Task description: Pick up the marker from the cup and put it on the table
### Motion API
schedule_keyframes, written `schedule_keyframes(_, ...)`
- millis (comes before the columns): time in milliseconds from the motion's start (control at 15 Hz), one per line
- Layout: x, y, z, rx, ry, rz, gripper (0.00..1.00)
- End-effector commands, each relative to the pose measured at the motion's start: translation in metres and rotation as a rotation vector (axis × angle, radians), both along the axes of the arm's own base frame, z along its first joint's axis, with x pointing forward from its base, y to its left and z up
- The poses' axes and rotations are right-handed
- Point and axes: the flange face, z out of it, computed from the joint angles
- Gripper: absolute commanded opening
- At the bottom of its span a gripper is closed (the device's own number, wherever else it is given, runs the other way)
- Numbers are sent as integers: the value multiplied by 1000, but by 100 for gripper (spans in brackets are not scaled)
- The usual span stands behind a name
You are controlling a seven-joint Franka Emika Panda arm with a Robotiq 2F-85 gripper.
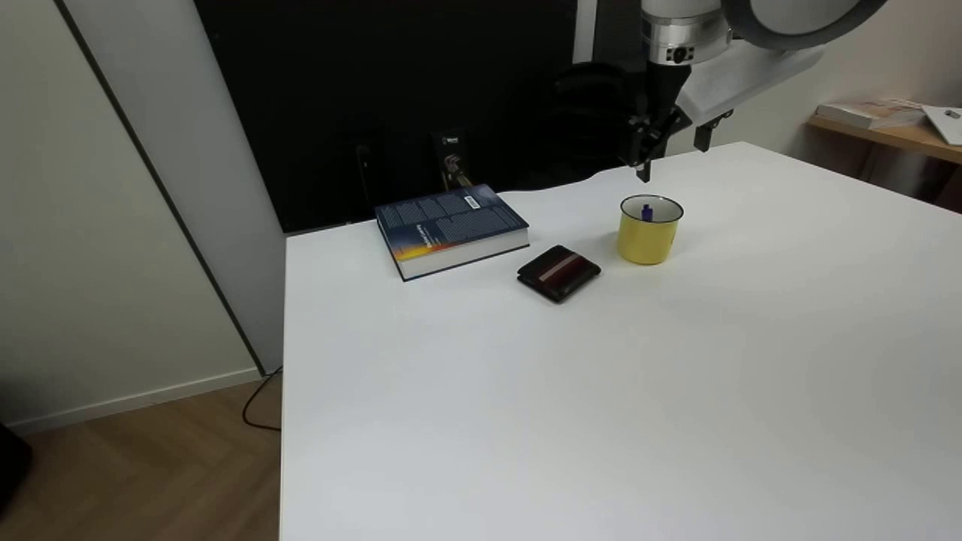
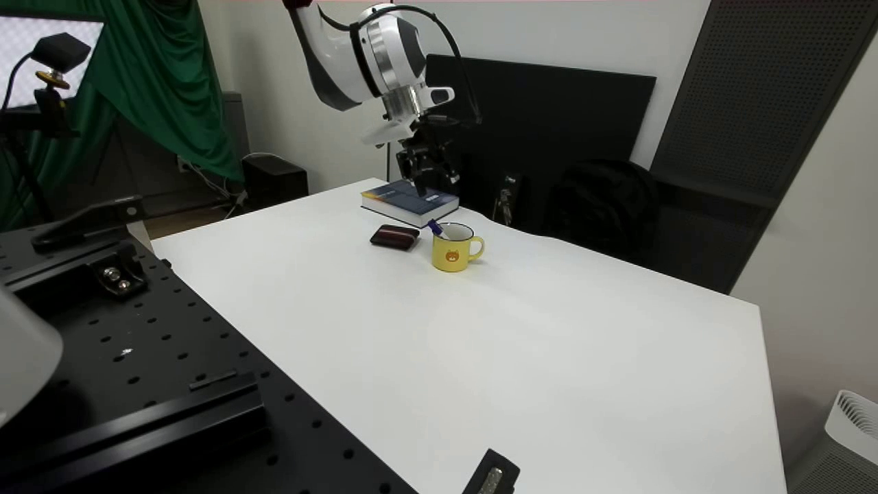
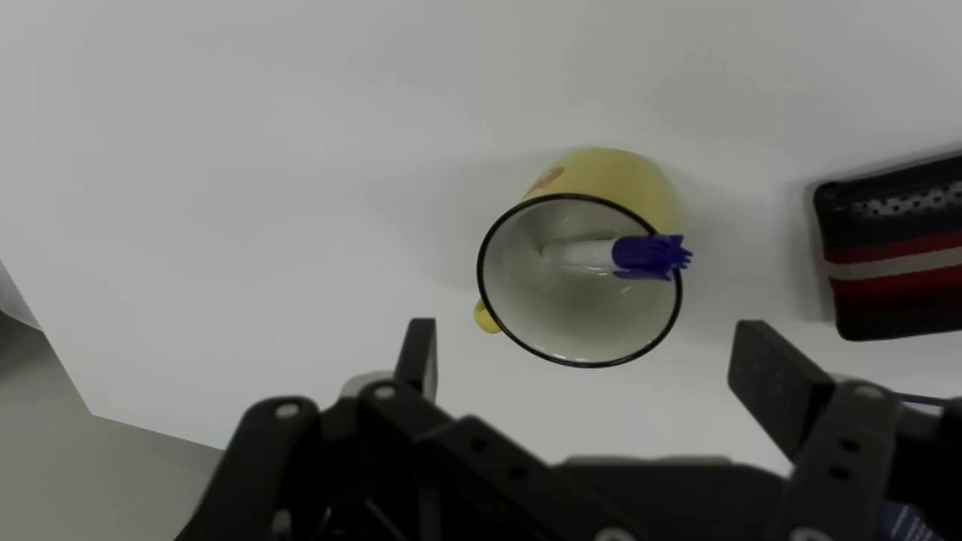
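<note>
Found the white marker (image 3: 617, 257) inside the yellow mug (image 1: 646, 244), tilted, with the dark blue, jagged-ended cap (image 3: 646, 256) up and crossing the dark rim. In the wrist view, saw the barrel (image 3: 582, 254) slanting down into the pale interior. Saw the mug upright on the white table (image 1: 564, 413), and in an exterior view made out an animal face (image 2: 452, 256) printed on the side, next to a looped yellow handle (image 2: 481, 247).

Saw the Robotiq gripper (image 3: 585, 328) with black fingers (image 3: 415, 353) spread wide. In both exterior views, saw it raised over the table, apart from mug and marker. In the wrist view, saw the mug beyond the fingers; could not judge the drop between.

Spotted a folded black wallet (image 1: 558, 273) with red and pale stripes lying near the mug. Close to the wallet, noted a thick blue hardcover book (image 1: 453, 225) lying flat by the table edge, with small print and a white label on the upturned cover.

Farther out, saw the robot arm (image 2: 384, 62) reaching in from above, and beyond the table a large black panel (image 1: 376, 98). In an exterior view, noticed a green curtain (image 2: 164, 89) and a perforated black mounting plate (image 2: 206, 343) alongside the table; in an exterior view, also a wooden side desk (image 1: 902, 139) and a wood floor (image 1: 128, 481).
</note>
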Motion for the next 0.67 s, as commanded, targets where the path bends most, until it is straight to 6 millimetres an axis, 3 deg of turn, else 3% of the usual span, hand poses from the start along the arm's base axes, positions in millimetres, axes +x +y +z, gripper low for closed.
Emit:
schedule_keyframes(0, 5, 8, -5, -37, -109, -43, 100)
schedule_keyframes(400, -4, 7, -19, -80, -167, -116, 100)
schedule_keyframes(600, -8, -3, -30, -87, -167, -149, 100)
